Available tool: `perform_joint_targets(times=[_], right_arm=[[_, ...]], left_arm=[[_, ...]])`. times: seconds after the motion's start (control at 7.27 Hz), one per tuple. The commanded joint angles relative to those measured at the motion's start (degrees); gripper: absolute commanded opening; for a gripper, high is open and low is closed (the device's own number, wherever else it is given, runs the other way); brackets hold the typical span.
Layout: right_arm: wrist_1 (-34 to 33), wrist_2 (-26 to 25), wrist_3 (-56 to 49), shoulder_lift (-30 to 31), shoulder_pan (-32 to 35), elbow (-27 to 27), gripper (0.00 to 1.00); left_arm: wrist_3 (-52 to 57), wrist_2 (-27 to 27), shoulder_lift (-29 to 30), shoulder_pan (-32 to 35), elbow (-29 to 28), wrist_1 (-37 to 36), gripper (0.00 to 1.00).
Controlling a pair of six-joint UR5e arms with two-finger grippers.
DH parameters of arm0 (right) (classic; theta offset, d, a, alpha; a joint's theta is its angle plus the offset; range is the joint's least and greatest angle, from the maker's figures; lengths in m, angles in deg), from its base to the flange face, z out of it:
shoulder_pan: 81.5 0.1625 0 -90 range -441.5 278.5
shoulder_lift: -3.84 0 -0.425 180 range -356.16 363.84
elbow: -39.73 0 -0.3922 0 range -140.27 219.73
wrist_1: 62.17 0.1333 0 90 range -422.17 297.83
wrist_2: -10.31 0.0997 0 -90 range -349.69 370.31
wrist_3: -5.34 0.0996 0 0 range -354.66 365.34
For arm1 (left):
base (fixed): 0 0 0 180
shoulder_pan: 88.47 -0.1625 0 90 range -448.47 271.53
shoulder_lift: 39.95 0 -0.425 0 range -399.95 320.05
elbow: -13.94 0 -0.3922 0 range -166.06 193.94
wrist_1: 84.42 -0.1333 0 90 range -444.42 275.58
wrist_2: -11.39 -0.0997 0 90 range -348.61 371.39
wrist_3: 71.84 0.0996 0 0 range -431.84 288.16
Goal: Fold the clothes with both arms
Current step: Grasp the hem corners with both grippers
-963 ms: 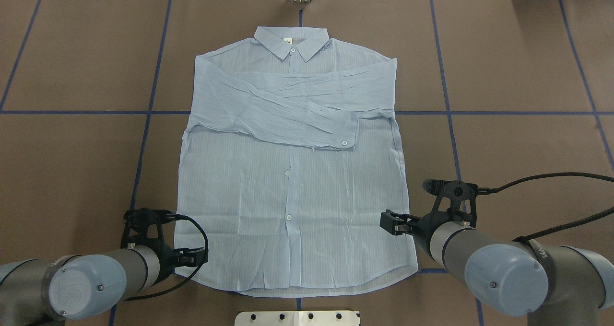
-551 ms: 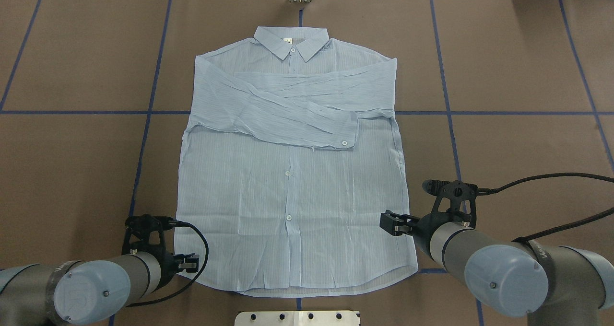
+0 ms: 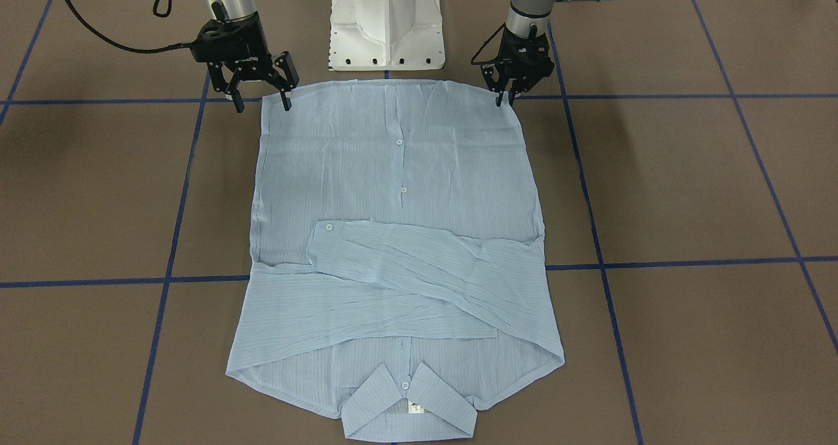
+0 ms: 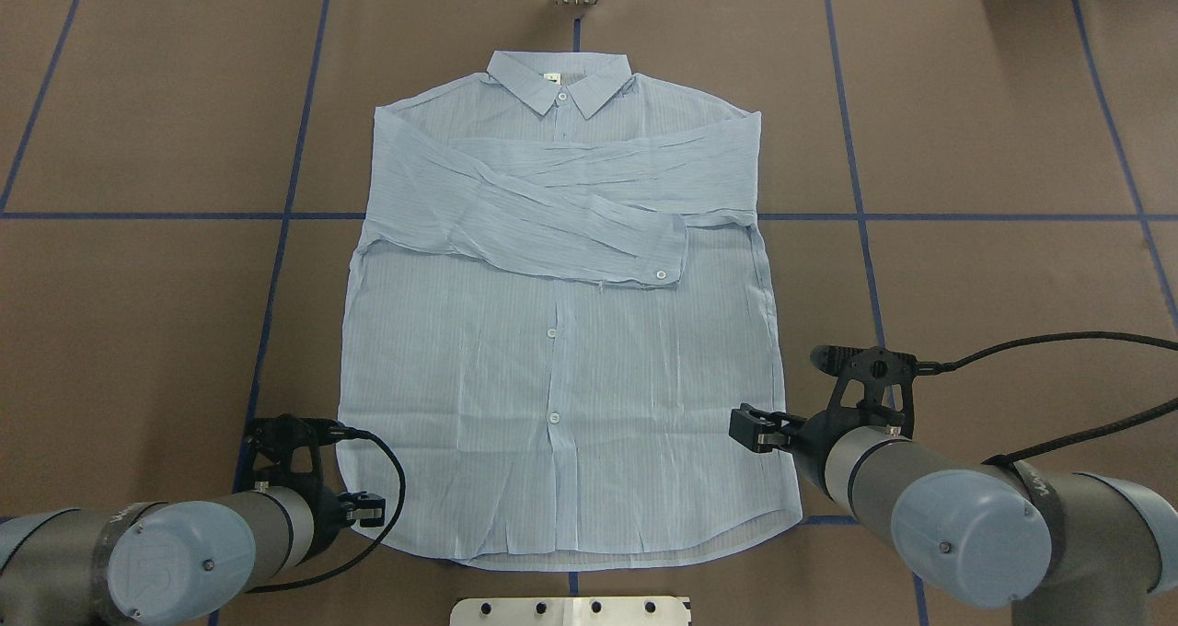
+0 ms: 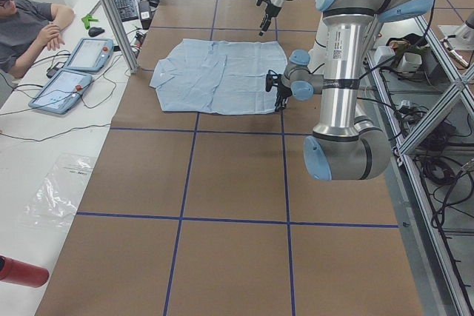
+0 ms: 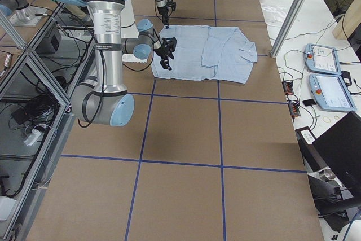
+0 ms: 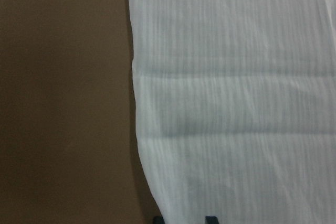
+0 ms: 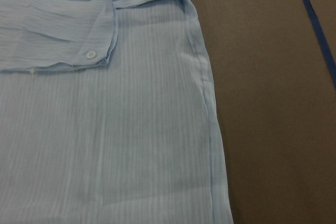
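The pale-blue striped shirt [image 4: 552, 387] lies flat and face up on the brown table, collar [image 4: 559, 78] far from me, both sleeves folded across the chest. In the front-facing view my left gripper [image 3: 505, 97] points down at the shirt's [image 3: 393, 163] hem corner on my left, its fingers a narrow gap apart. The left wrist view shows the shirt's side edge [image 7: 137, 129] and two fingertips [image 7: 210, 219] at the bottom. My right gripper [image 3: 260, 103] hangs wide open over the hem corner on my right and holds nothing. The right wrist view shows the shirt's other edge [image 8: 207, 108] and a cuff button.
The white pedestal base [image 3: 386, 19] stands just behind the hem. Blue tape lines [image 4: 276, 276] cross the brown table cover. In the left side view, an operator [image 5: 29, 24] sits at a side bench with tablets [image 5: 70, 72] beyond the collar end.
My left arm has come down slightly at the shirt's hem corner, its gripper closing. The right arm and the shirt have not moved.
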Motion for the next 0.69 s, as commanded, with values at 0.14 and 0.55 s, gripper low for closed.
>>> perform_joint_targets(times=[0.14,0.55], right_arm=[[4.1,0.1,0.2,3.2,-0.5,-0.2,1.0],[15.0,-1.7,0.8,12.1,-2.8,-0.5,1.0]], left_arm=[[0.0,-0.1,-0.1,0.1,0.1,0.0,0.0],[-0.1,-0.3,0.2,0.0,0.1,0.3,0.0]])
